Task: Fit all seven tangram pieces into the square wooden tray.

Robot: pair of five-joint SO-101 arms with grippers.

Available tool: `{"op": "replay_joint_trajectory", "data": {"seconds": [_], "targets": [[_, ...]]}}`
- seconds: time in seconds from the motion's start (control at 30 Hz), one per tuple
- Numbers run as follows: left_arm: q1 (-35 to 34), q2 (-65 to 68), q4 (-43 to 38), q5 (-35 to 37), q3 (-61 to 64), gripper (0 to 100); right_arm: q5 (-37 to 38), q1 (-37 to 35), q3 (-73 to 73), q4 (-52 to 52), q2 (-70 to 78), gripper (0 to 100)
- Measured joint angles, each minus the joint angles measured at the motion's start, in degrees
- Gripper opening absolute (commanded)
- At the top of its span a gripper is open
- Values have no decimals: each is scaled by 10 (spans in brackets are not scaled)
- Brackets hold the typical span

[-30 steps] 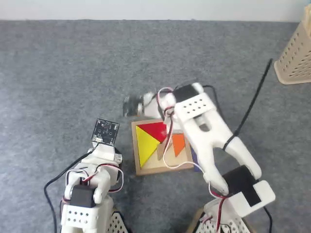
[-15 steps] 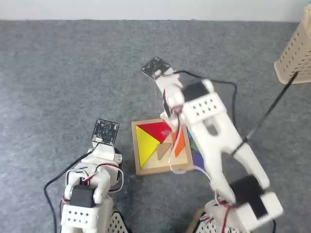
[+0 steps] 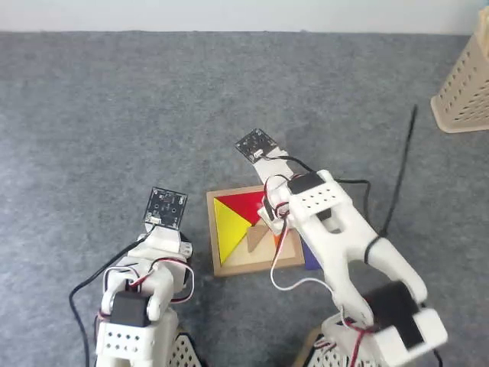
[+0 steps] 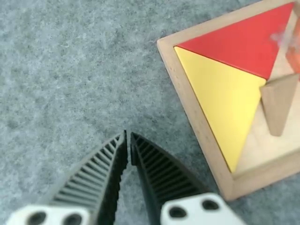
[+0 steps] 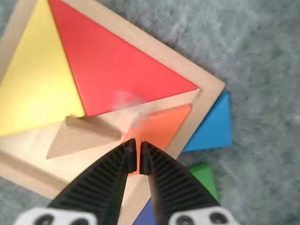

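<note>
Four in tray (image 5: 211,89): red (image 5: 112,65), yellow (image 5: 37,84), wood (image 5: 79,136), orange (image 5: 161,124) at clenched right pincer's (image 5: 137,147) tip. Leaves outside, just beyond it: blue (image 5: 213,124), green (image 5: 204,176), purple (image 3: 309,258). Likewise clenched: left pincer (image 4: 128,140).

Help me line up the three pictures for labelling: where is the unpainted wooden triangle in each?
High view: the unpainted wooden triangle lies in the square wooden tray, right of the large yellow triangle.
Left wrist view: in the tray, beside the yellow triangle.
Right wrist view: in the tray, beside the orange triangle.
Shared landmark: the yellow triangle.
</note>
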Motion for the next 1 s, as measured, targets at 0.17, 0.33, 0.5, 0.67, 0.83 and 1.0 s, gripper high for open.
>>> {"op": "replay_joint_trajectory", "data": {"seconds": [0.17,0.33,0.5,0.67,0.83,1.0], "targets": [[0,0,0,0,0,12,0,4,-16,-9,46,6],[0,0,0,0,0,12,0,7,-56,-9,84,6],[0,0,0,0,0,12,0,25,-92,-9,115,6],[0,0,0,0,0,12,-1,50,-123,-9,141,6],[0,0,0,0,0,12,-1,63,-113,-4,106,6],[0,0,0,0,0,12,-5,34,-35,3,-34,6]]}}
